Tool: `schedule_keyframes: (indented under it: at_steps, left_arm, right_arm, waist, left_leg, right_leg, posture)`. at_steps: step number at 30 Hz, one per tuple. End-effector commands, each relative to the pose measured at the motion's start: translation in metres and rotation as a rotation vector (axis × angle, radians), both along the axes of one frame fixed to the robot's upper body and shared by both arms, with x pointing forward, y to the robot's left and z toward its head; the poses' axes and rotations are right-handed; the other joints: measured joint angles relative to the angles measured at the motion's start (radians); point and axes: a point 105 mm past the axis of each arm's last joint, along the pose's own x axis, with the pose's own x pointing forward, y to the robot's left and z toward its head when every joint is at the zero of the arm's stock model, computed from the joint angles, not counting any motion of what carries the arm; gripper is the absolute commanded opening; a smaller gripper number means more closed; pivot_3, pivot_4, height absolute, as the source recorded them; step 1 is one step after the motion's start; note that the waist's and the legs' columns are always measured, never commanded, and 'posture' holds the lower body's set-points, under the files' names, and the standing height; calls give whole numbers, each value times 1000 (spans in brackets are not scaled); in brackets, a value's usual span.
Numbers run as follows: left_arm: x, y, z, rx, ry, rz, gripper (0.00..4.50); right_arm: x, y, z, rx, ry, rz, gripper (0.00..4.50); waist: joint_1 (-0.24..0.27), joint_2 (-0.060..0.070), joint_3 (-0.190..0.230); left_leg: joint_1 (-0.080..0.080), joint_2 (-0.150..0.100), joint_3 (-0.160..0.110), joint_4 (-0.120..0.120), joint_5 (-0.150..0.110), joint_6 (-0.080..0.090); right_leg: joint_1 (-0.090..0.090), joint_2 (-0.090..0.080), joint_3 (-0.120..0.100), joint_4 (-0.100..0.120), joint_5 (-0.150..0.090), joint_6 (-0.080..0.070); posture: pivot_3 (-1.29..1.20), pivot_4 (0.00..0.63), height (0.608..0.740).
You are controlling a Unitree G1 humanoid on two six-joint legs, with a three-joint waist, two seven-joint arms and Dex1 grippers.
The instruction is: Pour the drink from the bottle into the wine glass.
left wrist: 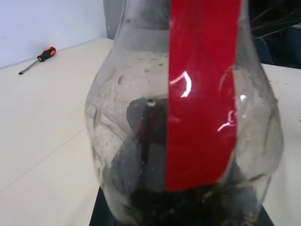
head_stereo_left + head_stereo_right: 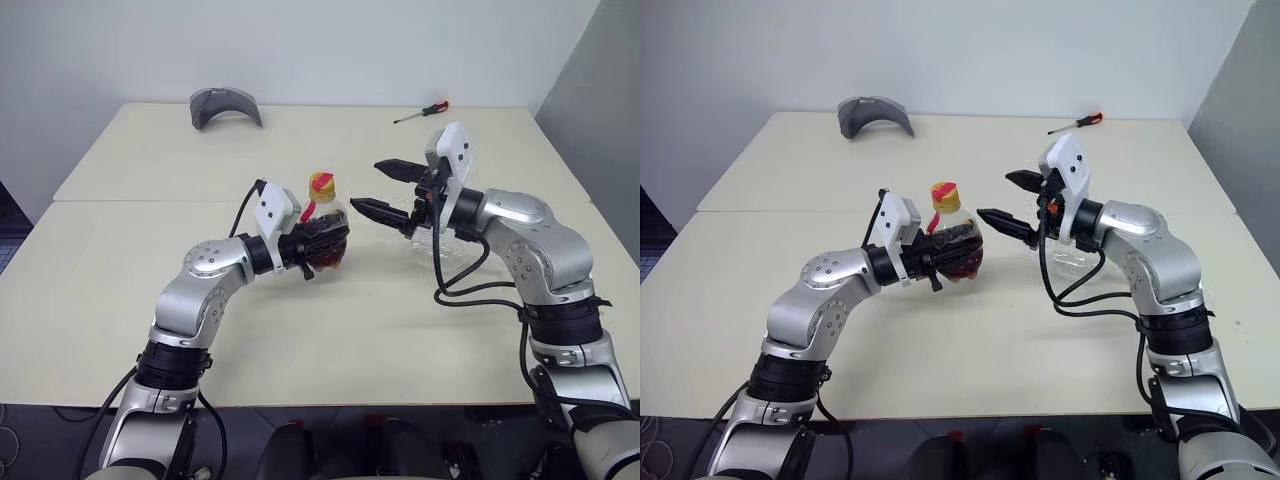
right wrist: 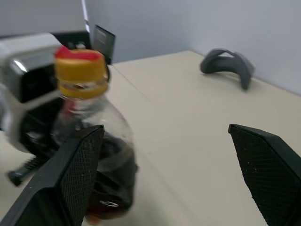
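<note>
- The table [image 2: 150, 330] has a pale cream top, with a seam running left to right across it between a near panel and a far panel.
- A grey curved object [image 2: 226, 106] lies at the far edge, left of centre.
- A screwdriver [image 2: 422, 111] with a red and black handle lies at the far edge, towards the right, well apart from the grey object.

My left gripper [image 2: 322, 245] grips a glossy clear plastic bottle [image 2: 322, 232] with a shiny red label [image 1: 202, 94]; my right gripper's fingers [image 3: 70, 179] show matt, finely textured black pads above the smooth matt table [image 2: 150, 250].
</note>
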Motion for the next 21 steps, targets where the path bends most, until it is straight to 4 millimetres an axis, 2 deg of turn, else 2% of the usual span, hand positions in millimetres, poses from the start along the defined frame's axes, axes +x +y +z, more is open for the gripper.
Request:
schedule_keyframes:
  at_steps: [1, 6, 21]
  left_arm:
    - [-1, 0, 18, -18, -72, -6, 886]
    - [-2, 0, 18, -16, -73, -10, 886]
    - [0, -3, 21, -17, -82, -12, 886]
  right_arm:
    - [-19, 10, 19, 69, -27, 92, 4500]
    - [-26, 21, 26, 98, -12, 143, 4500]
    - [-15, 42, 33, 107, -58, 134, 4500]
  waist:
    - [-1, 0, 0]
    - [0, 0, 0]
    - [0, 0, 0]
  left_leg:
    - [0, 0, 0, 0, 0, 0]
    - [0, 0, 0, 0, 0, 0]
    - [0, 0, 0, 0, 0, 0]
  right_leg:
    - [0, 0, 0, 0, 0, 0]
    - [0, 0, 0, 0, 0, 0]
    - [0, 0, 0, 0, 0, 0]
  posture:
    - [0, 150, 740]
    - [0, 150, 740]
    - [0, 150, 740]
